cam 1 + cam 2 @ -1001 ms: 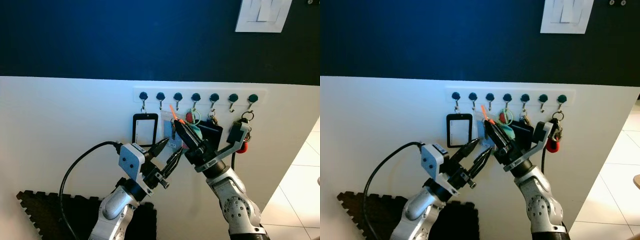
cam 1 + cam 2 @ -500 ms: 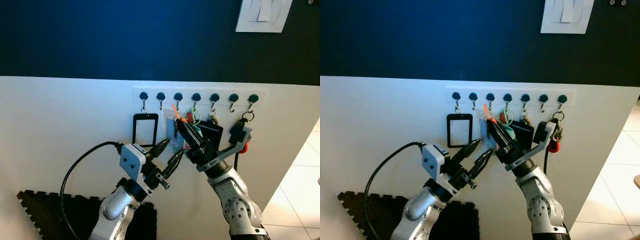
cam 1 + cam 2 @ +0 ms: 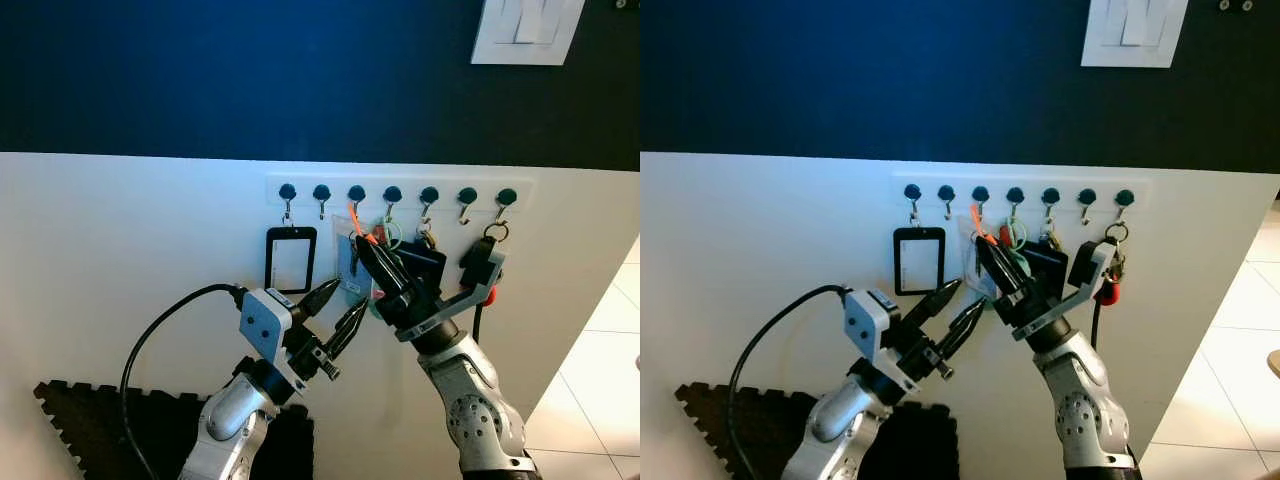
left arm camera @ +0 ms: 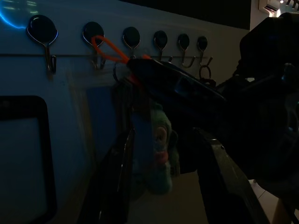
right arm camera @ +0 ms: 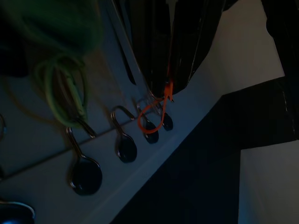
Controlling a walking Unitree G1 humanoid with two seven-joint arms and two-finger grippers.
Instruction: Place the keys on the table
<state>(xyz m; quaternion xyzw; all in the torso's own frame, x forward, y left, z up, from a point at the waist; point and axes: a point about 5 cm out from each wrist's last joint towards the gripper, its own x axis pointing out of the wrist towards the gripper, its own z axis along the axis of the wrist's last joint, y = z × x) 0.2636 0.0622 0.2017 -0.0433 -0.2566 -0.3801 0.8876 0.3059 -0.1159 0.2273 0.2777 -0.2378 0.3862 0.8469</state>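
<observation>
The keys hang from an orange loop (image 3: 357, 221) in my right gripper, off the hooks of a white hook rack (image 3: 400, 189) on the wall. A teal charm (image 4: 157, 151) dangles under them. My right gripper (image 3: 363, 242) reaches up to the rack, its fingers (image 5: 163, 56) shut on the orange loop (image 5: 151, 119), which is free of its hook (image 4: 93, 35). My left gripper (image 3: 348, 293) hovers open just below and left of the keys, with nothing between its fingers (image 4: 122, 177).
A black badge holder (image 3: 290, 258) hangs on the first hook. Green cord (image 3: 389, 236) and a red fob (image 3: 488, 293) hang from hooks further right. A light switch (image 3: 526, 30) sits high on the dark blue wall. A black foam mat (image 3: 85, 420) lies on the floor.
My right gripper has moved slightly to the right, carrying the orange loop along. The left gripper has stayed put.
</observation>
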